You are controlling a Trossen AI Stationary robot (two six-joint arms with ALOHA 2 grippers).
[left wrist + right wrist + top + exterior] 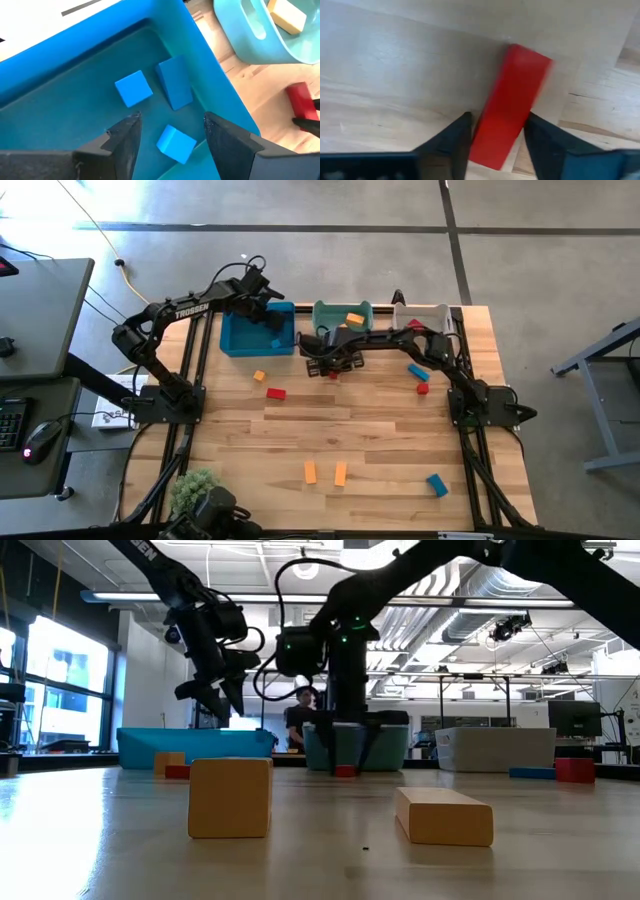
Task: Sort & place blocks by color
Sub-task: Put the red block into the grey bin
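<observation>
- Left end effector [262, 305] hangs over the blue bin [236, 340] at the bench's [380, 440] far left. Its fingers are spread and hold nothing. In the left wrist view, three blue blocks [133, 89] lie on the bin floor just beyond the fingertips.
- Orange cube [259, 376] and a red bar [276, 393] lie on the bench just in front of the blue bin, nearer the left arm than the right.
- Right end effector [333, 366] reaches across to the bench just in front of the teal bin [328, 314], low over a red block [512, 102].
- That block sits on the bench between the spread fingers, its near end in the gap. I cannot tell whether either finger touches it.
- Its long axis runs away from the wrist, slightly skewed to the line of the fingers. Closing would therefore pinch it across its narrow width, which looks a sound grip to me.
- Teal bin holds an orange block [354, 319].
- White bin [430, 312] stands at the far right with something red showing inside, so the red block probably belongs there, back toward the right arm's own side.
- Blue bar [417, 371] and a red cube [423, 388] lie near the right arm. Two orange bars [310, 472] and a blue block [437, 484] lie along the near edge.
</observation>
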